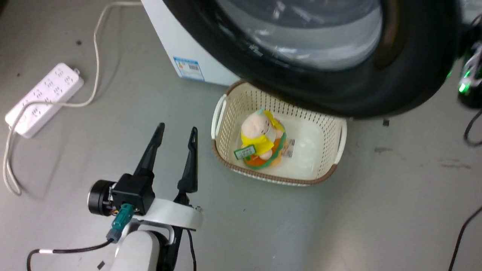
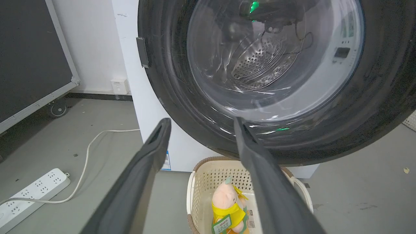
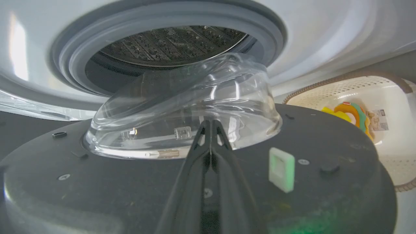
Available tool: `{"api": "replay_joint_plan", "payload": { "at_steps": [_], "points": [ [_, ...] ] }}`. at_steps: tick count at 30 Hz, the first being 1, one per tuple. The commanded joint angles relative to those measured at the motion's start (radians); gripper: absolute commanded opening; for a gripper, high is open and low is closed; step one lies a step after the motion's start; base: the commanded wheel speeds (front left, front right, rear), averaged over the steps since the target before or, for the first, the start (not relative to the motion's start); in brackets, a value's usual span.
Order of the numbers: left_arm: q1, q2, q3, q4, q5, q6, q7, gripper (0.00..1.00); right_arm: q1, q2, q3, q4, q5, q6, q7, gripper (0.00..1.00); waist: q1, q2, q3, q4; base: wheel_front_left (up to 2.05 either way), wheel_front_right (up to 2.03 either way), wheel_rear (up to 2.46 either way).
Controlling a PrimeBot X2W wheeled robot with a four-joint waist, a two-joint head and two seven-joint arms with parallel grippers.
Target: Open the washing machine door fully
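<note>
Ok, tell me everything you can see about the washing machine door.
The door is a big round glossy black ring around a bulging clear glass bowl. It stands swung open, off the grey gasket, its matte inner face with small screws and a pale square catch showing. Its lower edge overhangs the basket. The shut right gripper points at the bowl's foot; contact is unclear.

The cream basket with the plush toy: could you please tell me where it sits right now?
In the head view the basket sits on the floor at centre, right of the open left gripper, partly under the washing machine door.
</note>
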Motion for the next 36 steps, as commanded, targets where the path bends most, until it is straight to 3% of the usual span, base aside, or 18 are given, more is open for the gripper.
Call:
{"api": "replay_joint_plan", "payload": {
  "at_steps": [1, 8, 14, 19, 26, 31, 36],
  "points": [
    [0.024, 0.001, -0.007, 0.008, -0.005, 0.008, -0.006, 1.00, 0.069, 0.028, 0.011, -0.017, 0.006, 0.001, 0.022, 0.00, 0.0000, 0.0000, -0.060, -0.011, 0.00, 0.00, 0.00],
    [0.071, 0.001, -0.017, 0.030, -0.011, 0.012, -0.006, 1.00, 0.223, 0.102, 0.035, -0.102, 0.039, 0.001, 0.098, 0.00, 0.0000, 0.0000, -0.150, -0.023, 0.00, 0.00, 0.00],
    [0.135, 0.001, -0.017, 0.050, -0.015, 0.017, -0.006, 1.00, 0.412, 0.191, 0.083, -0.258, 0.091, 0.001, 0.218, 0.00, 0.0000, 0.0000, -0.238, -0.034, 0.00, 0.00, 0.00],
    [0.161, 0.001, -0.021, 0.058, -0.017, 0.014, -0.006, 1.00, 0.511, 0.206, 0.139, -0.342, 0.170, 0.001, 0.306, 0.00, 0.0000, 0.0000, -0.271, -0.029, 0.00, 0.00, 0.00],
    [0.186, 0.001, -0.028, 0.067, -0.022, 0.009, -0.006, 1.00, 0.662, 0.207, 0.460, -0.427, 0.478, 0.001, 0.339, 0.00, 0.0000, 0.0000, -0.301, -0.010, 0.00, 0.00, 0.00],
    [0.199, 0.001, -0.036, 0.070, -0.021, 0.005, -0.006, 1.00, 0.777, 0.207, 0.720, -0.542, 0.680, 0.001, 0.256, 0.00, 0.0000, 0.0000, -0.310, 0.008, 0.00, 0.00, 0.00],
    [0.214, 0.001, -0.039, 0.080, -0.037, 0.003, -0.006, 1.00, 0.841, 0.207, 0.892, -0.620, 0.780, 0.001, 0.137, 0.00, 0.0000, 0.0000, -0.320, 0.027, 0.00, 0.00, 0.00]
  ]
}}
